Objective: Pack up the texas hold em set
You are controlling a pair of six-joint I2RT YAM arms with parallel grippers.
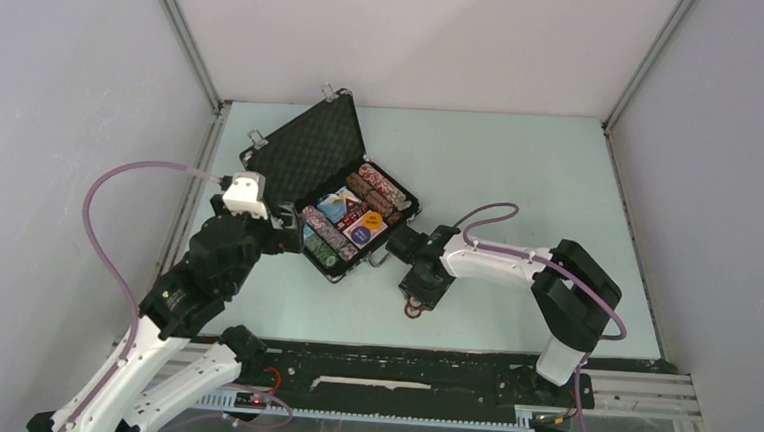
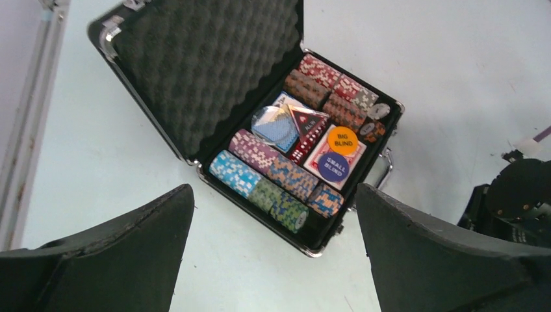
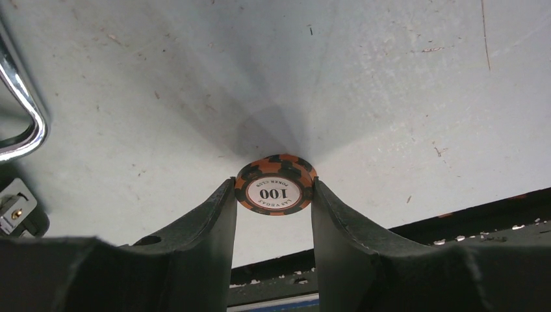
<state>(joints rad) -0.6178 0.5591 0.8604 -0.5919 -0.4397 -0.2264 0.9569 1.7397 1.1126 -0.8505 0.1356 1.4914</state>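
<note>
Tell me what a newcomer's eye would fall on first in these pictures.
The open black briefcase, left of middle on the table, draws the eye first, its tray packed with rows of multicoloured chips and an orange BIG BLIND button. Next come the orange-and-black 100 chips, pinched by their rims in the right gripper, close to the table.

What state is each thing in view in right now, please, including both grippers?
Briefcase: open, lid swung back.
Chip rows: seated inside the briefcase.
Big Blind button: lying flat inside the briefcase.
100 chips: outside the briefcase, pinched edge to edge.
Left gripper: open, empty.
Right gripper: shut on the 100 chips.
</note>
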